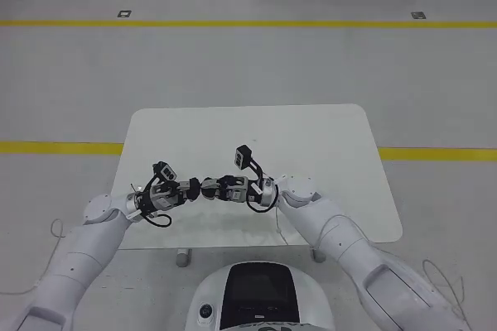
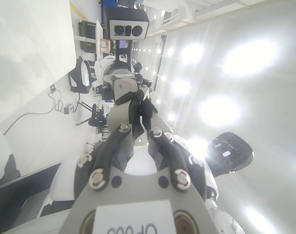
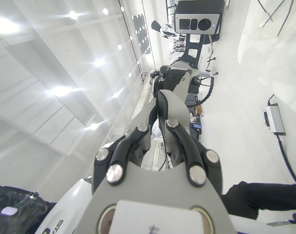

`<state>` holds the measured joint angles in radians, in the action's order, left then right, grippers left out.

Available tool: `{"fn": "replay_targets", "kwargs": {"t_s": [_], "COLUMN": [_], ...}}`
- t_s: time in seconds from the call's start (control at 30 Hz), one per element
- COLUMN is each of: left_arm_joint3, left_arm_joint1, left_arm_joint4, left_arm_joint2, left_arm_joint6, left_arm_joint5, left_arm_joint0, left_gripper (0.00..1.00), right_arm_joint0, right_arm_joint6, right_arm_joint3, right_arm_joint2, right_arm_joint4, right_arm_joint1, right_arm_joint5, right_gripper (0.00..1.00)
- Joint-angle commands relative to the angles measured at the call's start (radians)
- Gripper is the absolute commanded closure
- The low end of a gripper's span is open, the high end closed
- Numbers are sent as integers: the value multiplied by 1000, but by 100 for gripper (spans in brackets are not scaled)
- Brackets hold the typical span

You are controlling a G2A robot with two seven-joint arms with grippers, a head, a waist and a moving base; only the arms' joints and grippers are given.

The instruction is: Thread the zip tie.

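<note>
My two grippers meet tip to tip above the front part of the white table. The left gripper comes in from the left and the right gripper from the right. In the right wrist view my right gripper is shut, and a thin dark strip, the zip tie, runs from between its fingers back toward the wrist. In the left wrist view my left gripper is shut too, its black-covered tips pressed against the right gripper's black tips. What lies between the left tips is hidden.
The tabletop around the arms is bare white, with its front edge just under the forearms. Grey floor with yellow lines surrounds the table.
</note>
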<state>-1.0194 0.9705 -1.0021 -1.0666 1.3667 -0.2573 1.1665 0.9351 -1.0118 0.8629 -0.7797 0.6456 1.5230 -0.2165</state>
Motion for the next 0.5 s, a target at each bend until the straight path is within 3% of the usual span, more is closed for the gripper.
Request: {"fn": "replay_targets", "kwargs": {"t_s": [0.0,0.13,0.17,0.2,0.23,0.47], "left_arm_joint3": [2,4,3,3,3,5], "left_arm_joint1": [1,2,3,3,4,7], "left_arm_joint4": [0,4,3,0,-8,-55], "left_arm_joint2": [-1,-3,-4,-5,-7,-23], "left_arm_joint6": [2,6,8,10,8,18], "left_arm_joint5": [1,-1,-2,-3,-6,-14], "left_arm_joint0": [0,-1,-1,-1,0,4], "left_gripper": [100,98,62,10,0,0], "right_arm_joint0": [0,2,2,3,3,10], "right_arm_joint6": [1,2,2,3,5,21], "right_arm_joint3": [0,0,-1,0,-1,5], "right_arm_joint2": [-2,-6,-7,-9,-11,-25], "right_arm_joint4": [-3,-8,-9,-11,-14,-48], "right_arm_joint1": [1,1,1,1,1,-4], "right_arm_joint5": [0,1,0,-1,-3,-22], "right_gripper": [100,100,100,100,100,100]}}
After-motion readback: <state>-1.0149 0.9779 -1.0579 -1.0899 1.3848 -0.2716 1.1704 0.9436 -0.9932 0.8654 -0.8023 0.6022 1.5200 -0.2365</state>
